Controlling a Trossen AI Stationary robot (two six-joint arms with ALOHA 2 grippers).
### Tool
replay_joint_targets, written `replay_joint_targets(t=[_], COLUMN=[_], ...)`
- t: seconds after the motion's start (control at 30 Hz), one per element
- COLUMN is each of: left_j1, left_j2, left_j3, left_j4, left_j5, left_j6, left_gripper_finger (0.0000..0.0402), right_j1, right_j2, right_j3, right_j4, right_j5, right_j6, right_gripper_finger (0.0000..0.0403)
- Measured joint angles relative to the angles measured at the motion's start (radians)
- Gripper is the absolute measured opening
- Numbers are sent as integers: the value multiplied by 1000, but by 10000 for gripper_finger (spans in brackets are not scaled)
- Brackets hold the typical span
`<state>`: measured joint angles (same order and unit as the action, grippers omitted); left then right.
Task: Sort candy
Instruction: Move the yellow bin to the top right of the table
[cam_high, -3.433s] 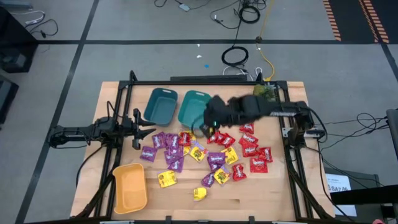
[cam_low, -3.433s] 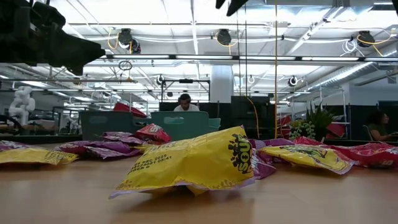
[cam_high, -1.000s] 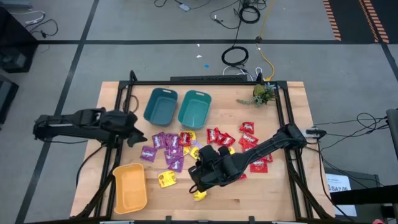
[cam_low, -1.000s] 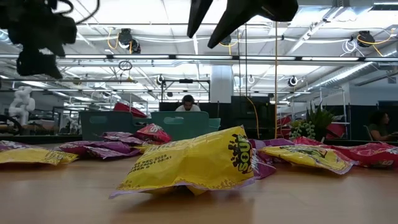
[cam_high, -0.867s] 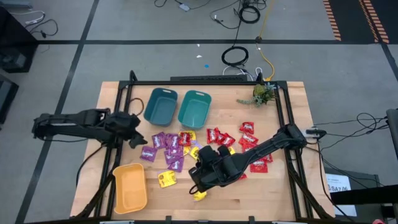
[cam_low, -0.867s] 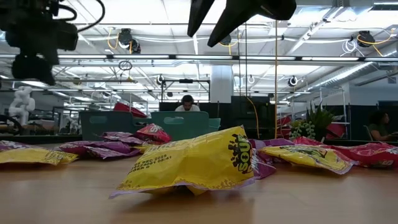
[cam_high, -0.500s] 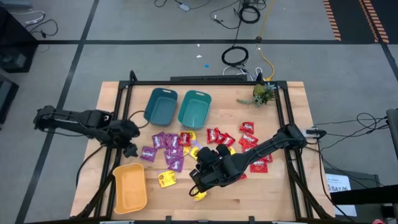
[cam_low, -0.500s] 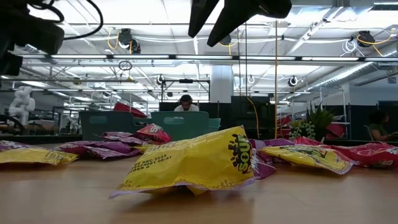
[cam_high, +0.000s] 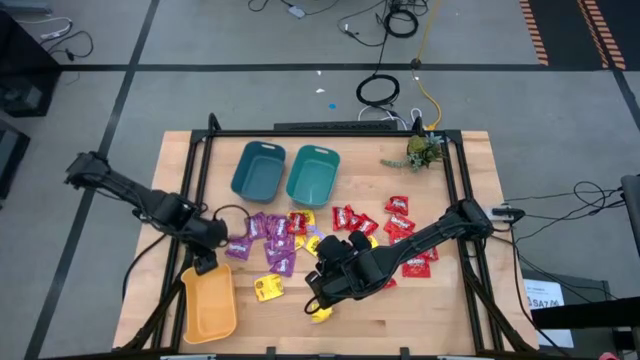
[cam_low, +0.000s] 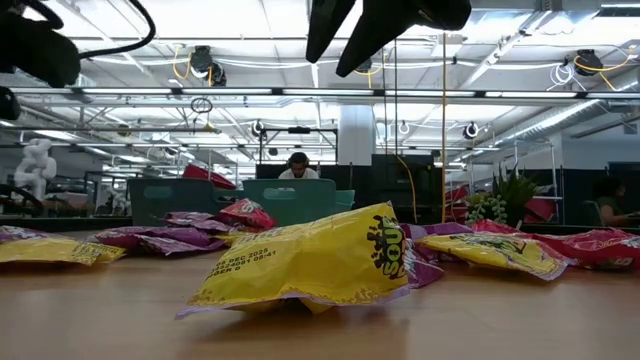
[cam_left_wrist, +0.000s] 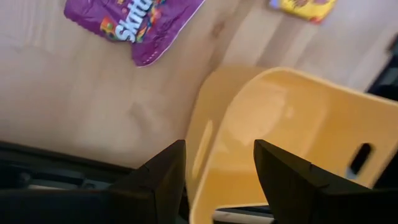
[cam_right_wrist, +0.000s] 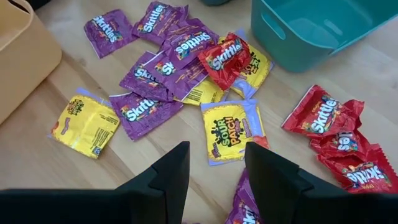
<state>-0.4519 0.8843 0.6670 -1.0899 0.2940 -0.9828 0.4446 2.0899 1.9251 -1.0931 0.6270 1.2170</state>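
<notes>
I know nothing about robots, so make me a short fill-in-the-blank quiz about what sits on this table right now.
1. The two teal plastic bins stand side by side, and neither holds any ____.
2. The left gripper, empty, hangs over the rim of the ____ plastic bin.
3. The right gripper is above a ____ candy packet near the table's front edge.
4. The small green plant stands at the table's far ____ corner in the high view.

Missing words: candy; orange; yellow; right
</notes>
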Motion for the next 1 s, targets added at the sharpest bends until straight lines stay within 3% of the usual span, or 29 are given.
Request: replay_joint_targets(t=[0.4,0.77,0.87,1.0], left_j1=[-82,-82,-86,-89], left_j2=[137,257,310,383], left_j3=[0,-38,-38,-38], left_j4=[15,185,186,194], left_j5=[-68,-76,-75,-74], left_j6=[27,20,20,-2], left_gripper_finger=[198,194,172,113], right_j1=[0,2,2,3], right_j2=[0,-1,-1,-1], right_j3=[0,0,0,0], right_j4=[6,19,19,19], right_j5=[1,2,2,1], right_j6=[51,54,49,28], right_gripper_finger=[146,146,146,146])
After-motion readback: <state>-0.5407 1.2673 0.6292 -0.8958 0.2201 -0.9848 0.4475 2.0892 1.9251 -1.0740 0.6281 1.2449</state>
